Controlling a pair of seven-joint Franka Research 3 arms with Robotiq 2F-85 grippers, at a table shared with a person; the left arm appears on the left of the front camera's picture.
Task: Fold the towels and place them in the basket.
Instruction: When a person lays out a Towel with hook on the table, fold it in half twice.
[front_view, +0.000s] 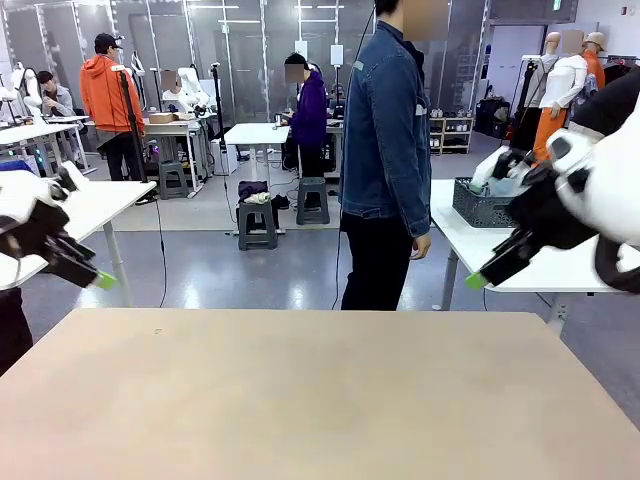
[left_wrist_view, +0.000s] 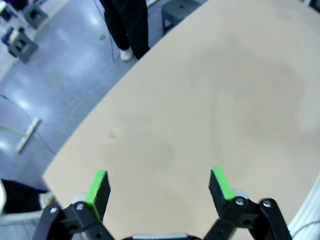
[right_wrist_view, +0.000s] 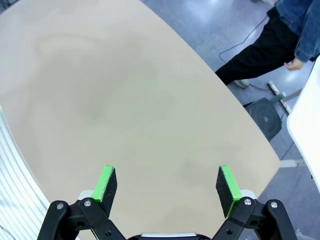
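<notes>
We list the tabletop (front_view: 320, 390) — bare beige surface, open edge to edge, passable for either arm. The left gripper (front_view: 103, 280) and the right gripper (front_view: 478, 281) hang at its two sides, jaws wide, raised above it. Far edge — a person (front_view: 385, 160) stands just beyond it, in the way of any reach there.

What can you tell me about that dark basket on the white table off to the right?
The basket is dark grey, rectangular, seemingly plastic, with open lattice walls. It stands upright on a white side table, to the right of the person in denim. Pale cloth, whitish and mint, heaps above its rim. The robot's right arm hides its right end.
</notes>
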